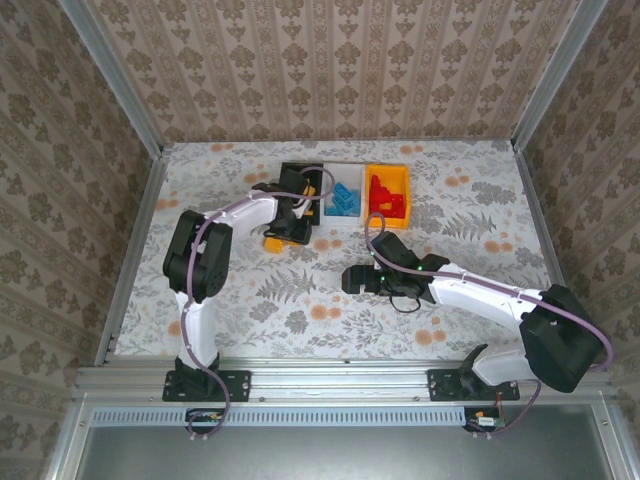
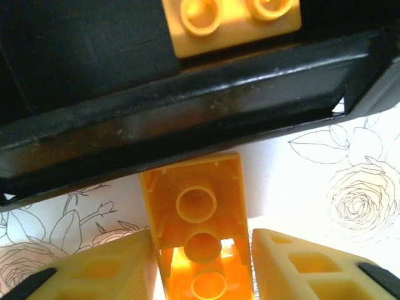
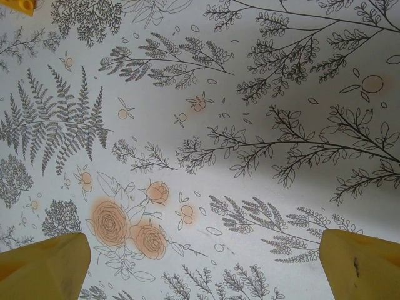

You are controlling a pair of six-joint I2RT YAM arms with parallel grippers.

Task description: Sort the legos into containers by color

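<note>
An orange-yellow lego (image 2: 197,200) lies hollow side up on the cloth just outside the black container (image 2: 187,106). My left gripper (image 2: 201,250) is closing on it, a finger beside each long side. Another orange-yellow lego (image 2: 231,22) lies inside the black container. From above, the left gripper (image 1: 290,230) sits beside the black container (image 1: 296,172), with the lego (image 1: 272,241) on the cloth showing at its left. The white container (image 1: 345,197) holds blue legos (image 1: 347,198). The orange-yellow container (image 1: 388,175) holds red legos (image 1: 382,195). My right gripper (image 1: 352,278) hovers open over bare cloth, its fingers (image 3: 44,269) far apart.
The table is covered by a floral cloth (image 1: 300,300) and enclosed by patterned walls (image 1: 330,70) with metal rails. The left arm crosses over part of the black container. A small orange-yellow piece (image 3: 25,5) shows at the top left corner of the right wrist view.
</note>
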